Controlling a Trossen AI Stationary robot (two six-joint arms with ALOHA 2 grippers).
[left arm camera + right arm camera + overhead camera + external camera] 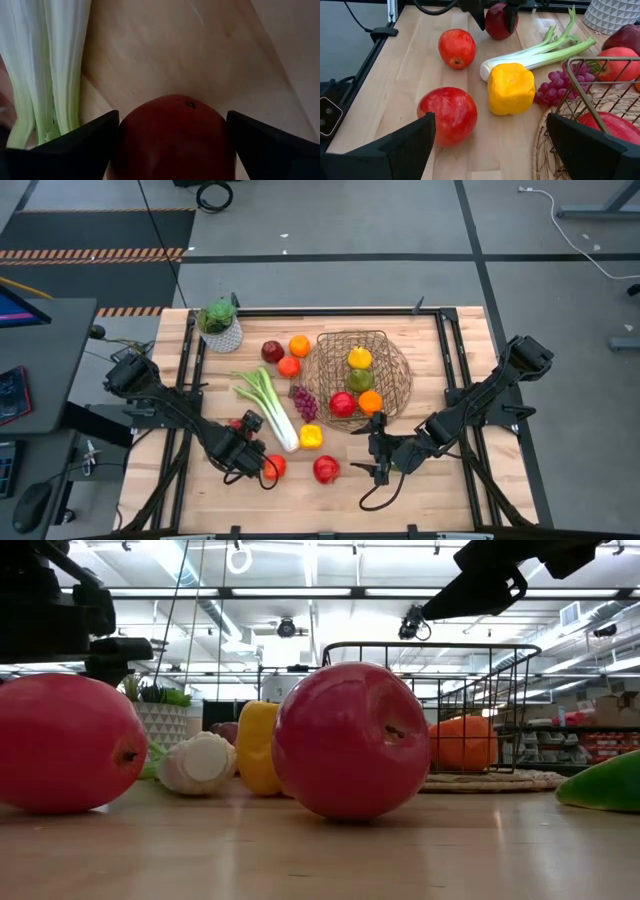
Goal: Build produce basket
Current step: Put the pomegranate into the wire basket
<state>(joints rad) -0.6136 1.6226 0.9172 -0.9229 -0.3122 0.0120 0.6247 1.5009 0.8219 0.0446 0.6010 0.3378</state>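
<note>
While the basket (358,370) sits mid-table with fruit inside, the left gripper (263,469) straddles a red apple (275,467) from above. Left wrist: fingers (85,145) flank it, clamped. Right wrist: right gripper (490,145) wide, empty, beside another apple (448,115).

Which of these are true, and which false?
1. The basket already holds some fruit. True.
2. The leek is in the basket. False: the leek lies on the table, next to the yellow pepper.
3. The grapes lie on the table just outside the basket. True.
4. The right gripper is holding an apple. False: it is open and empty, and the nearest apple sits on the table in front of it.
</note>
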